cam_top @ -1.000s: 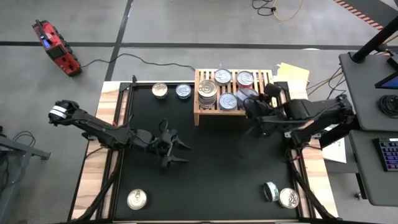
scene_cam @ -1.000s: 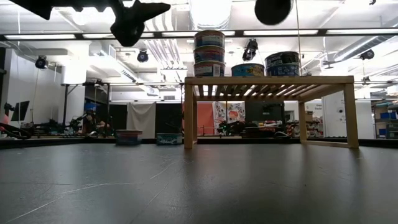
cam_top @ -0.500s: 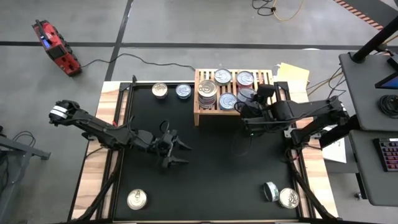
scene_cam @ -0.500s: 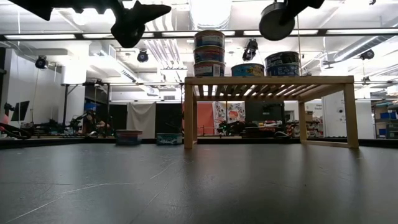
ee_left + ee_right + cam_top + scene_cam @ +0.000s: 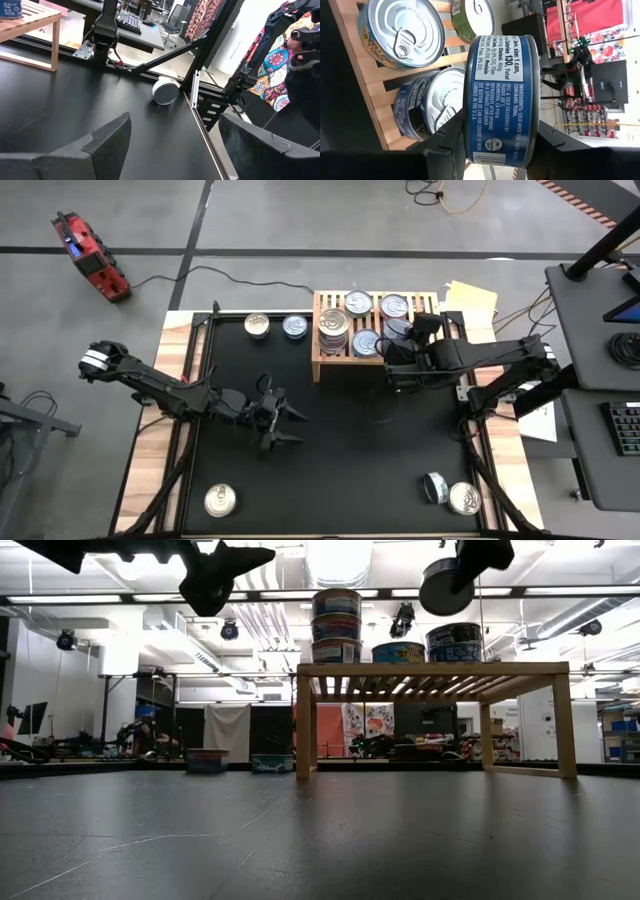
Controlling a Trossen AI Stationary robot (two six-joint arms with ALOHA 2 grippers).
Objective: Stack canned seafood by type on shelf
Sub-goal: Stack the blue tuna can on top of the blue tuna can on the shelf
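left gripper (image 5: 290, 425): jaws apart, hovering | right gripper (image 5: 392, 352): jaws clamped, raised

A black mat (image 5: 330, 440) covered the table, carrying a wooden shelf (image 5: 325, 363) at its far edge. Tins (image 5: 333, 327) sat atop the shelf; loose cans (image 5: 220, 500) lay on the mat.

Your right hand (image 5: 462, 562) cut off by the low view's top edge, blue tin's (image 5: 502, 100) lid turned away from you, far shelf (image 5: 376, 326) partly behind that arm, labels unreadable from above.
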